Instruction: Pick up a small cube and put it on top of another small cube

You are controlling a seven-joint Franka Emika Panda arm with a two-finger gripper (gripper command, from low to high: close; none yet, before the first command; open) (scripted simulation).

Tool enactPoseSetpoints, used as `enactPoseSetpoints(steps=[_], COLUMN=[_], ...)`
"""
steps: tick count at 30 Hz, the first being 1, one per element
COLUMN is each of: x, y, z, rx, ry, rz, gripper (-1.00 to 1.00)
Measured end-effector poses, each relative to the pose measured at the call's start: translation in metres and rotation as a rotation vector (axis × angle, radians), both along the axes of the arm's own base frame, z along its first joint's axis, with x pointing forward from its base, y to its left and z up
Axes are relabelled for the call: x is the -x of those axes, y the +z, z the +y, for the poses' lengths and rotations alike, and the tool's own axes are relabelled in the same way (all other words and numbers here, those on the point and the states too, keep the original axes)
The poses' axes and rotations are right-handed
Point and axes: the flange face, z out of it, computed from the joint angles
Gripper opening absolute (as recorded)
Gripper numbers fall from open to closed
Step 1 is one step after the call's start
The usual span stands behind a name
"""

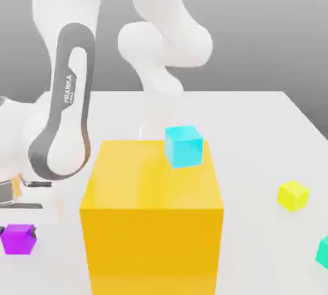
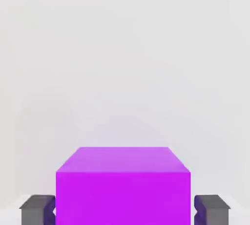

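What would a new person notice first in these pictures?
The big orange-yellow block stands in front in the exterior view, with a cyan cube at its top far edge. In the hand view, the gripper is open around the purple cube. A small yellow cube sits at the exterior view's right.
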Motion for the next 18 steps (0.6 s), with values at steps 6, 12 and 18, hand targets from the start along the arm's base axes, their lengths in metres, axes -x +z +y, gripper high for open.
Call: enactPoseSetpoints(steps=[6,12,18], x=[-0.001,-0.025,-0.077], y=[0.030,0.088,0.140], z=[-0.001,-0.005,0.029], rx=[0.001,0.032,0.067], ry=[0.001,-0.022,-0.001], rz=[0.000,-0.098,-0.239], gripper=[-1.00,-1.00,-1.00])
